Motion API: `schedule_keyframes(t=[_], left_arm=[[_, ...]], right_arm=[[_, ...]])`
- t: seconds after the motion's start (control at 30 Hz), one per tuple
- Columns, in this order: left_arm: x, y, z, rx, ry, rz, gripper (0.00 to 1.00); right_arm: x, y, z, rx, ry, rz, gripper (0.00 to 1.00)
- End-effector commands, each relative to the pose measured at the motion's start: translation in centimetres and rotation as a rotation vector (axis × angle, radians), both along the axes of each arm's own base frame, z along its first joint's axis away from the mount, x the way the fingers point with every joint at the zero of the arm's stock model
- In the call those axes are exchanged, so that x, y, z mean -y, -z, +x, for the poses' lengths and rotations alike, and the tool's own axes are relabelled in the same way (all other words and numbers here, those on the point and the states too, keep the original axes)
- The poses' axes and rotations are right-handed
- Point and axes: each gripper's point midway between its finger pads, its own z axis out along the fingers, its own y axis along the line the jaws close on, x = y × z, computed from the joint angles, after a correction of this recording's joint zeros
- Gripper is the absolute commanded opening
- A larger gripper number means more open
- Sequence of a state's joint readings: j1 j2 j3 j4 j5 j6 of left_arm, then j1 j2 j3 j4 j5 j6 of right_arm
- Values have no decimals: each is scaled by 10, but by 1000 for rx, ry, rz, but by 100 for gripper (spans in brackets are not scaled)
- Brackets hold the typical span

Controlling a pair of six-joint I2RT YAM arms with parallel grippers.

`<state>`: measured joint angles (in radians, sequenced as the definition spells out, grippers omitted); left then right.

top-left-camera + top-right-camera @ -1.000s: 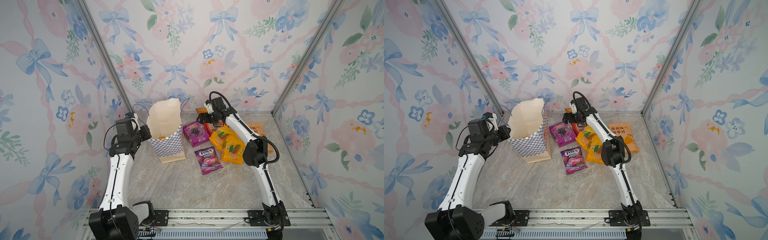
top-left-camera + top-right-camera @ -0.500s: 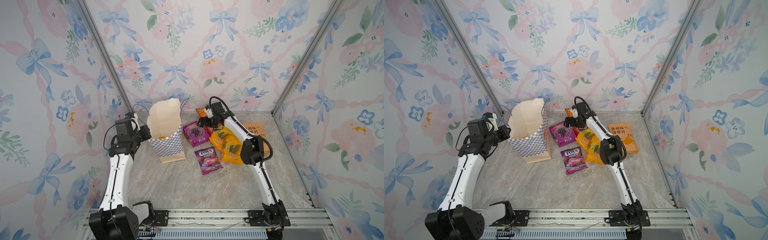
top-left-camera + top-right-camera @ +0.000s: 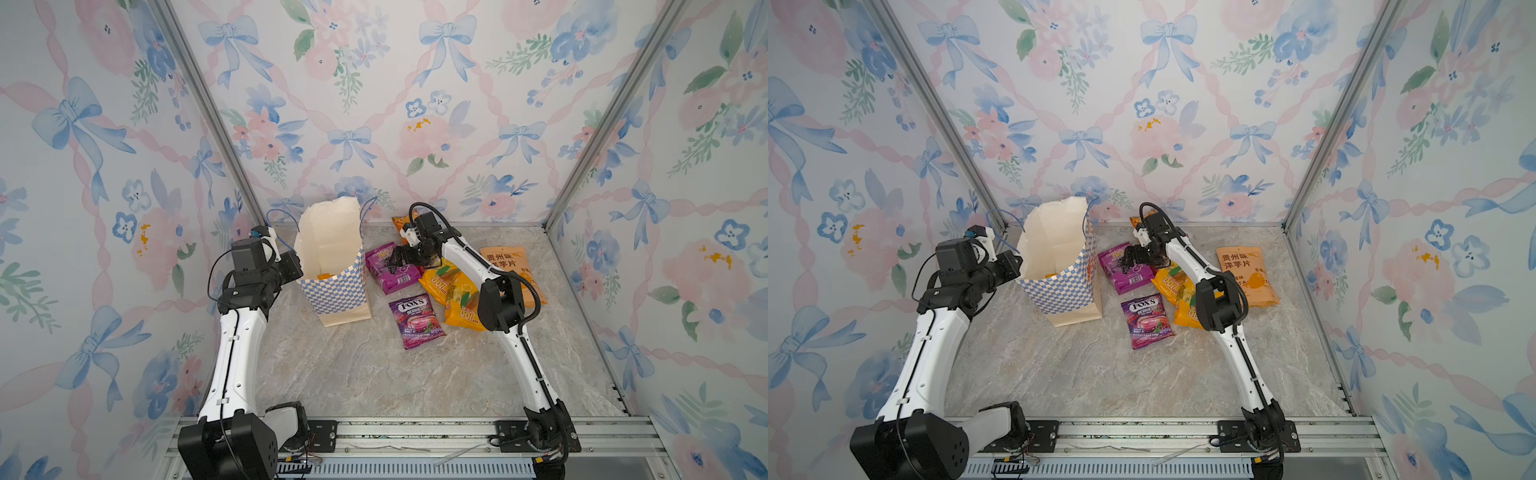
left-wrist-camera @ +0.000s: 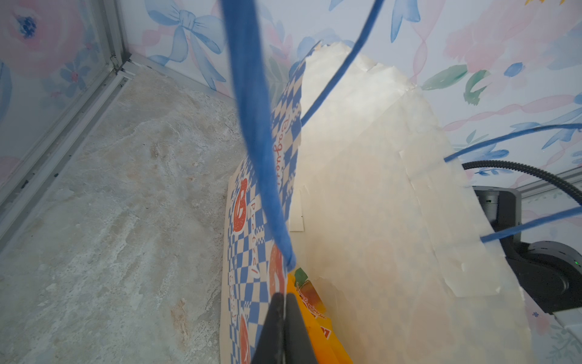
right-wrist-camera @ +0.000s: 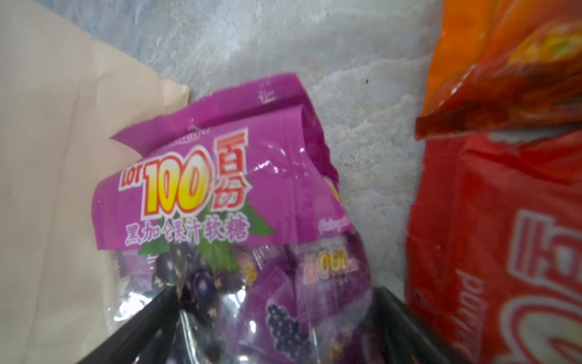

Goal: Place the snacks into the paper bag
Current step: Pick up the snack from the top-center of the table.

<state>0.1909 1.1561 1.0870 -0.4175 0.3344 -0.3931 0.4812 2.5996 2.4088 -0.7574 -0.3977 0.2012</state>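
The left pincer (image 4: pixel 283 327) is clenched on the bag (image 3: pixel 336 286), biting the checkered wall on its own side just below a blue handle (image 4: pixel 255 126). That grip most likely keeps the tall paper upright and its mouth spread, so packs can be dropped in without tipping it. One yellow pack (image 4: pixel 315 315) already lies inside. The right pincer (image 5: pixel 275 293) is released and grasps nothing. Its fingers (image 5: pixel 157 309) straddle the purple grape pack (image 5: pixel 220 189), which lies on the counter (image 3: pixel 374 374) just beside the bag's base, so it seems lined up to close on that pack. Most snacks are not yet bagged: a Fox's pack (image 3: pixel 415 322) near the bag, yellow-orange packs (image 3: pixel 453 291) partly under the right arm (image 3: pixel 469 257), a kraft pouch (image 3: pixel 509 262) beyond them, a red pack (image 5: pixel 504 252) and an orange pack (image 3: pixel 400 222) by the back wall.
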Motion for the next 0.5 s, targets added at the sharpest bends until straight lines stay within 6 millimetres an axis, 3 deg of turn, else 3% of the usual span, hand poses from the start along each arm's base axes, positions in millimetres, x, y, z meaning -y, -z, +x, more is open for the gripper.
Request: schedule_keyframes(t=[0.0, 0.27, 0.47], left_arm=[[-1, -6, -3, 33, 5, 8, 0], [-1, -5, -4, 34, 6, 11, 0], [-1, -5, -4, 35, 4, 12, 0]], right_arm=[[-6, -4, -39, -57, -100, -50, 97], [-9, -4, -64, -52, -165, -104, 99], [-6, -7, -64, -35, -136, -80, 83]])
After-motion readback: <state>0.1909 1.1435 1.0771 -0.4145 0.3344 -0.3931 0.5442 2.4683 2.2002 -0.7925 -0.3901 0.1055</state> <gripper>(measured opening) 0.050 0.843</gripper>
